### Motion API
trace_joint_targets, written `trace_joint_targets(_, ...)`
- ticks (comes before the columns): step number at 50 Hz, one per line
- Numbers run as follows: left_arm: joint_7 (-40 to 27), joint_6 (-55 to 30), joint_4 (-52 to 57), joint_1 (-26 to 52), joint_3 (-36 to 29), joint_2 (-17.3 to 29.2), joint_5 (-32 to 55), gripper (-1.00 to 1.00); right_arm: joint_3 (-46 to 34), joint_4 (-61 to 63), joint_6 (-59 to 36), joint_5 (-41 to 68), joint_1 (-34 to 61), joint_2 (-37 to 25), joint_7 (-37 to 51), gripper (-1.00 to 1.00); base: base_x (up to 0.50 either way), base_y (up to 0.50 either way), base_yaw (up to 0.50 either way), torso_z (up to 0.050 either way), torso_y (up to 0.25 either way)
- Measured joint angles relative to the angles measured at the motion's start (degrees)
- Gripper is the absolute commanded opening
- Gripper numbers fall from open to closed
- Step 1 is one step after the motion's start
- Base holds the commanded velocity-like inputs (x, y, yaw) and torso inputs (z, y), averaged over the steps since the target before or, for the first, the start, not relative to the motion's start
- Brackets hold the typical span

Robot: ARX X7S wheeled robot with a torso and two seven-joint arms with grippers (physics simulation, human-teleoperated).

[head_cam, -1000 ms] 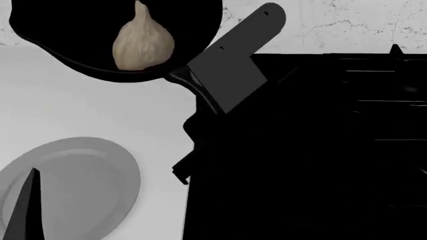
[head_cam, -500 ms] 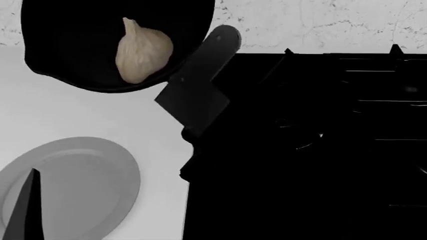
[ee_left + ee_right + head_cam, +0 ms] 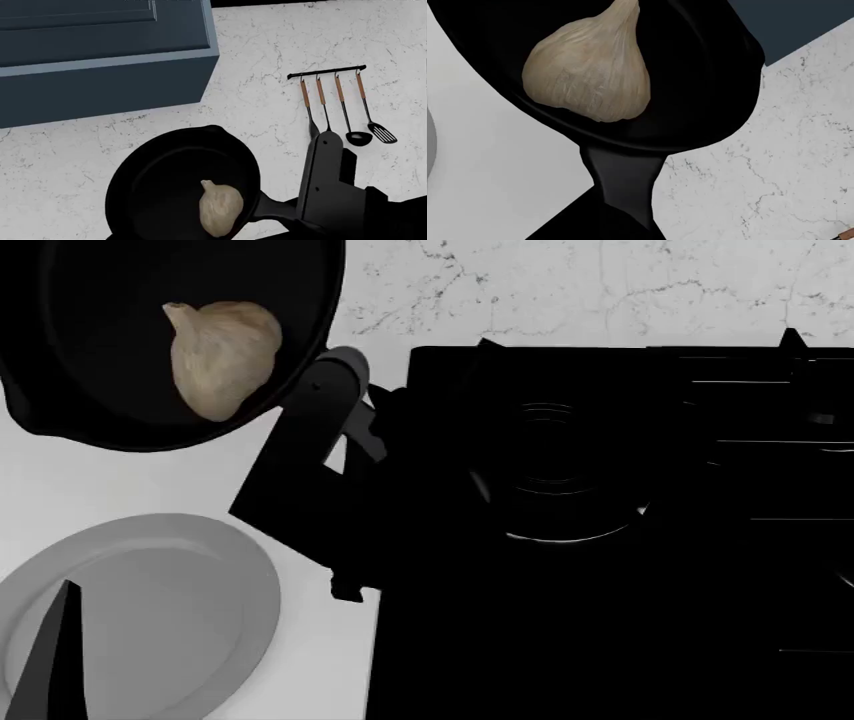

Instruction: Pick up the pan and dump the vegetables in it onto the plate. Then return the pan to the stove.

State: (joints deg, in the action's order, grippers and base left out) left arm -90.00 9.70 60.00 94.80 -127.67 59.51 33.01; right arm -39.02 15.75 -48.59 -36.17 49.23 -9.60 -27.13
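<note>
Swinging leftward since the earlier frames, the pan now hangs at ten o'clock in the head view, its handle trailing toward four o'clock into the right gripper, and the burner it left stands uncovered on the stove. The garlic bulb lies inside the pan, tip toward eleven o'clock. The plate sits at seven o'clock on the pale counter, below the pan but not yet under it. A dark sliver of the left gripper crosses the plate; whether its jaws are apart I cannot tell.

From the left wrist, the skillet is seen aloft against a marbled white wall, with the bulb near the handle side. A blue-grey cabinet hangs at eleven o'clock, and a rail of ladles and spatulas at two o'clock.

From the right wrist, the bulb fills the pan, and the handle runs down into the gripper, which appears clamped on it.

To dump well, I judge the pan should travel on toward seven o'clock until its lip overhangs the plate's middle, then tip slowly and low so the bulb doesn't roll off.
</note>
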Motion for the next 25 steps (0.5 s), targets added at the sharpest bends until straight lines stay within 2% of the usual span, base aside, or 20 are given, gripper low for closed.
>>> trace_joint_targets(25, 0.0, 0.79, 0.0, 0.86, -1.22, -0.44, -0.63, 1.0, -5.44, -4.79, 10.51, -2.44, -0.73, -2.55, 12.0, -1.0, 0.0, 0.0, 0.0, 0.001, 0.002)
